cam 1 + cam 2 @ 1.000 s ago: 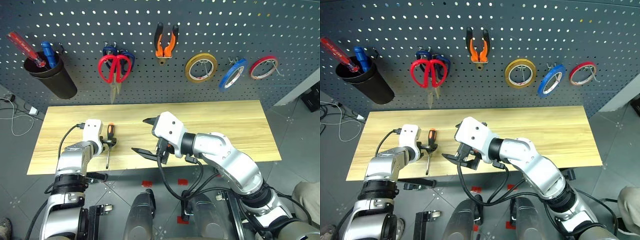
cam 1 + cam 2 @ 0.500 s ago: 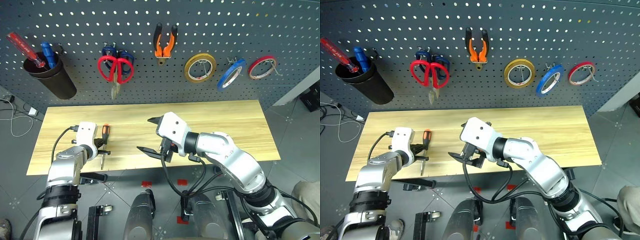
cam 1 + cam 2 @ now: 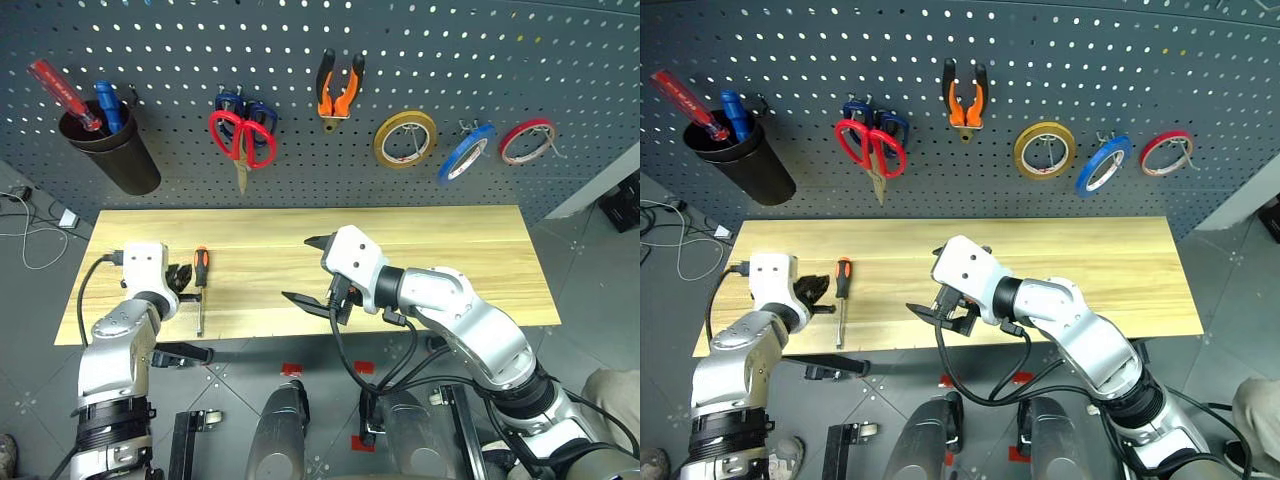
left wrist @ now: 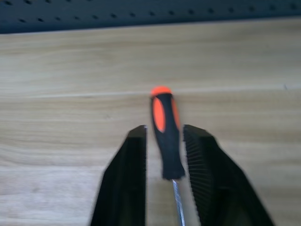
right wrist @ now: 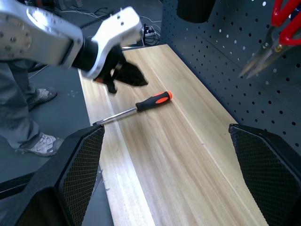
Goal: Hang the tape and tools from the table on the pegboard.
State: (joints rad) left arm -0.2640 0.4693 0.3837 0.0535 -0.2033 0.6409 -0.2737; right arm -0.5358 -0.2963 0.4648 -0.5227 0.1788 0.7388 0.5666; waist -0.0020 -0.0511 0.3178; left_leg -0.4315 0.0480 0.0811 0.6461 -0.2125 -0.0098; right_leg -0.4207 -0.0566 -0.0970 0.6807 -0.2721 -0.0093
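My left gripper [image 3: 812, 292] hangs part open and empty over the table [image 3: 1060, 250]. The screwdriver [image 3: 841, 296] lies flat just ahead, handle toward the pegboard [image 3: 1060, 60], far nearer than my wide-open right gripper [image 3: 936, 300].

Even, diffuse overhead lighting, casting only soft shadows beneath the table [image 3: 440, 250]. Bowing slightly toward the edges in both head views. Blurring throughout the left wrist view, softening the screwdriver [image 4: 166, 134] and the black fingers [image 4: 127, 183].
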